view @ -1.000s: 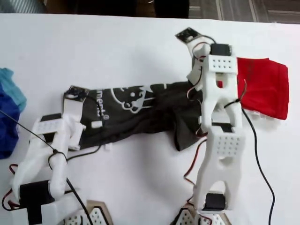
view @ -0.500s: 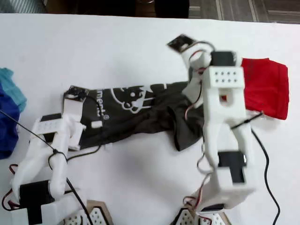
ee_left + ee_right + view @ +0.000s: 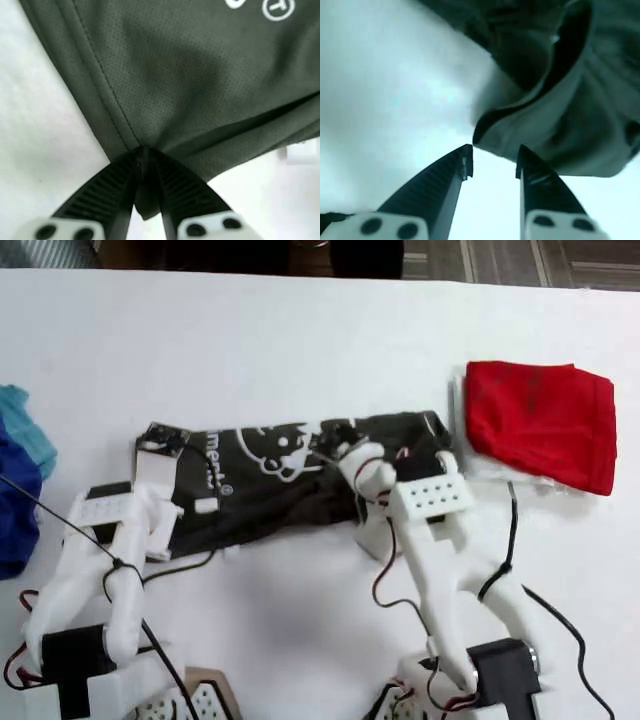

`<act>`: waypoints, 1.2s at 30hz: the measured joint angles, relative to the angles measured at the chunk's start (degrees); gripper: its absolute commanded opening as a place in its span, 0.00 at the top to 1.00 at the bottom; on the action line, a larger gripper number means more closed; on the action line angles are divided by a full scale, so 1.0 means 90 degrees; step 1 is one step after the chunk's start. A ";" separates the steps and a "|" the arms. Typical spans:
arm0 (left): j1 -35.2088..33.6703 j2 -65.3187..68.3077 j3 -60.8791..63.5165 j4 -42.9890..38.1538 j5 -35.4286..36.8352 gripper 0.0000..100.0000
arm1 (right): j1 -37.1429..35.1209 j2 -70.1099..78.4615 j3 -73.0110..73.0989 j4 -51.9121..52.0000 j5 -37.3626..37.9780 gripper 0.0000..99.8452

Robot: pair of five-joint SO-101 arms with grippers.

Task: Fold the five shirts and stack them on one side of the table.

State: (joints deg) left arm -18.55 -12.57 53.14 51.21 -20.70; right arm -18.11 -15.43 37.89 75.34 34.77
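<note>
A dark shirt (image 3: 270, 485) with a white print lies spread across the middle of the table. My left gripper (image 3: 170, 480) is at its left end, shut on the shirt's hem (image 3: 125, 120), with the fabric pinched between the fingertips. My right gripper (image 3: 494, 161) is open, just short of a rumpled fold (image 3: 545, 115) at the shirt's near edge. In the high view that right gripper (image 3: 362, 490) hangs over the shirt's right half. A folded red shirt (image 3: 540, 425) lies at the right side of the table.
A blue and teal heap of shirts (image 3: 18, 480) lies at the table's left edge. White cloth (image 3: 500, 472) peeks out under the red shirt. Bare white table (image 3: 300, 340) stretches behind the dark shirt. Both arms' bases and cables sit along the front edge.
My right arm has swung toward the front and leftward from beside the red shirt to the dark shirt's near edge. The red shirt is now uncovered. My left arm has not moved.
</note>
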 measured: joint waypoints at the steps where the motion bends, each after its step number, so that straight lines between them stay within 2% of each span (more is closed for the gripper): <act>1: 0.0000 0.0000 0.0000 0.0000 0.0000 0.97 | -0.0059 -0.0010 0.0088 0.0000 -0.0010 0.85; 5: 0.0000 0.0000 0.0000 0.0000 0.0000 0.97 | -0.0274 -0.0010 0.0381 -0.0020 0.0000 0.85; 22: 0.0000 0.0000 0.0000 0.0000 0.0000 0.97 | -0.0186 -0.0010 0.0996 -0.1123 -0.0020 0.84; 30: 0.0000 0.0000 0.0000 0.0000 0.0000 0.97 | 0.0469 0.0010 0.1016 -0.1602 -0.0020 0.84; 36: 0.0000 0.0000 0.0000 0.0000 0.0000 0.97 | 0.0547 0.0674 0.1016 -0.1788 -0.0020 0.85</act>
State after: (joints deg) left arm -18.55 -12.57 53.14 51.21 -20.70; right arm -13.19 -9.36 47.03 59.25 34.59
